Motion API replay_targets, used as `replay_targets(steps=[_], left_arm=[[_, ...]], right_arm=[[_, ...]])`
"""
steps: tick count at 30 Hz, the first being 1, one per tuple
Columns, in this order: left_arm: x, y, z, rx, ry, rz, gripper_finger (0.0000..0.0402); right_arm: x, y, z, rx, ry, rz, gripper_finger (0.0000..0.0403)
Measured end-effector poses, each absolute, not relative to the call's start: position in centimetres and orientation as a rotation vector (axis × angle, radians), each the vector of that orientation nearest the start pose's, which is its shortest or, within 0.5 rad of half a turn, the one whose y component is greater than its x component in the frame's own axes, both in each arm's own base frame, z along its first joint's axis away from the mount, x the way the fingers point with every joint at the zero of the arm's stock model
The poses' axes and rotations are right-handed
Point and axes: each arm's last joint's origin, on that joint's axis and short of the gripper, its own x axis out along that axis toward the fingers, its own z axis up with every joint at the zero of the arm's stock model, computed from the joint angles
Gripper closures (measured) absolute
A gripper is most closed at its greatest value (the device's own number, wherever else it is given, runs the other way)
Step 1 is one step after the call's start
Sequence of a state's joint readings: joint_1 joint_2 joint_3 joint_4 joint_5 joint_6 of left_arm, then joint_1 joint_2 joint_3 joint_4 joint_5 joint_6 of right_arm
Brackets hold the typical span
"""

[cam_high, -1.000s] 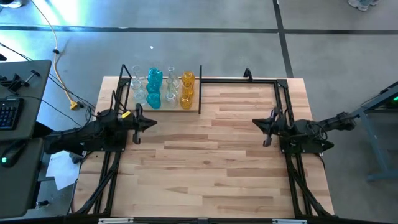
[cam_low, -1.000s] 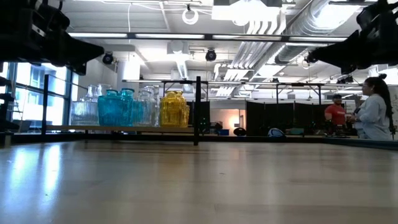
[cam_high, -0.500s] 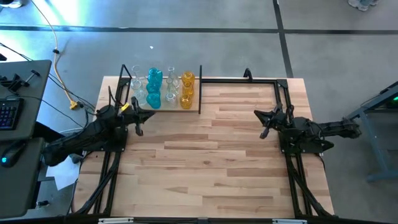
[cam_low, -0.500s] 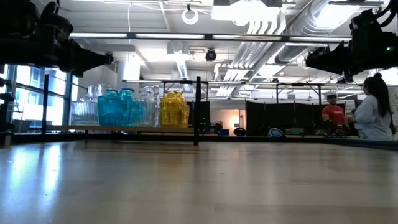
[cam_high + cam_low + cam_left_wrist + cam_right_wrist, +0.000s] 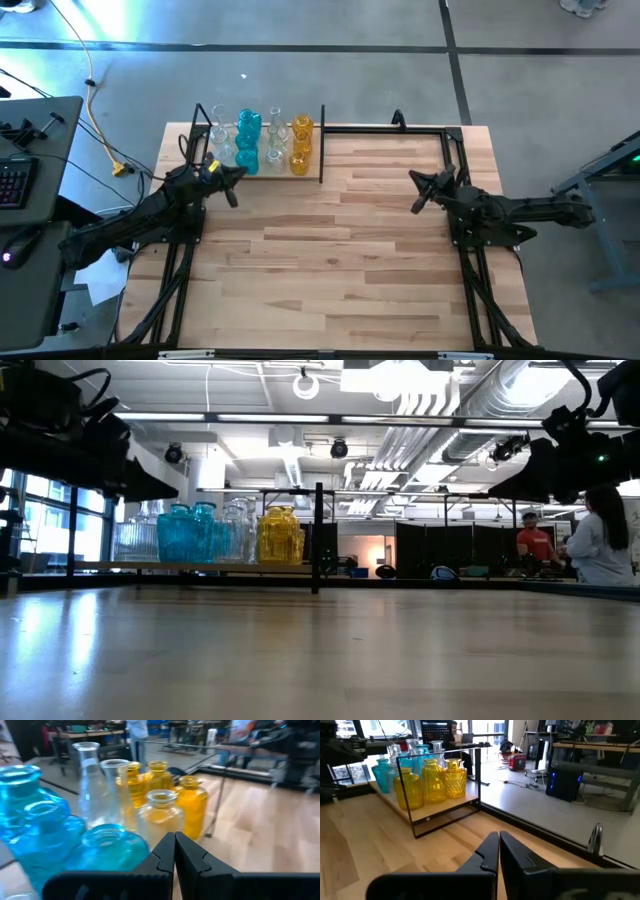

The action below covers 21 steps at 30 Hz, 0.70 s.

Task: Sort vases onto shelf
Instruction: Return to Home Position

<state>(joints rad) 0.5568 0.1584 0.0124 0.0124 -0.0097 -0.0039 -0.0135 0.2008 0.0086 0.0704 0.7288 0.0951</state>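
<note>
Several glass vases stand on their bases on the shelf (image 5: 278,173) at the table's far left: teal vases (image 5: 247,140), amber vases (image 5: 300,143) and clear vases (image 5: 222,146). My left gripper (image 5: 238,172) is shut and holds nothing. It hangs just in front of the shelf's near edge and points at the vases; the left wrist view shows a teal vase (image 5: 107,847) and an amber vase (image 5: 160,812) close ahead of its tips (image 5: 174,839). My right gripper (image 5: 414,181) is shut and holds nothing, above the table's right part, pointing toward the shelf (image 5: 437,805).
A black frame rail (image 5: 400,127) runs along the table's far and right edges. Bare wooden tabletop (image 5: 330,240) lies between the arms. The shelf's black end post (image 5: 321,145) stands at its right end. People (image 5: 600,545) are in the room beyond.
Both arms have swung and their grippers have turned toward the shelf. My left gripper has moved toward the far edge, up to the shelf's front. My right gripper has moved a little toward the far edge and sunk slightly. Both have stayed shut. The vases have not moved.
</note>
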Motion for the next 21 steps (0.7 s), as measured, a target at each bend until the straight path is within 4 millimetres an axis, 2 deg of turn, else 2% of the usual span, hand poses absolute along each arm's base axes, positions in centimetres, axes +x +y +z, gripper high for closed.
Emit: replay_targets(steps=[4, 9, 21], left_arm=[[8.99, 5.72, 15.59, 0.0, 0.143, 0.592, 0.0401], [8.99, 5.72, 15.56, -0.011, 0.143, 0.593, 0.0401], [8.99, 5.72, 15.55, -0.066, 0.127, 0.596, 0.0401]], right_arm=[[10.19, -2.03, 15.81, 0.05, 0.081, -0.733, 0.0403], [10.18, -2.03, 16.49, -0.061, 0.108, -0.725, 0.0403], [10.18, -2.03, 16.46, -0.017, 0.096, -0.727, 0.0403]])
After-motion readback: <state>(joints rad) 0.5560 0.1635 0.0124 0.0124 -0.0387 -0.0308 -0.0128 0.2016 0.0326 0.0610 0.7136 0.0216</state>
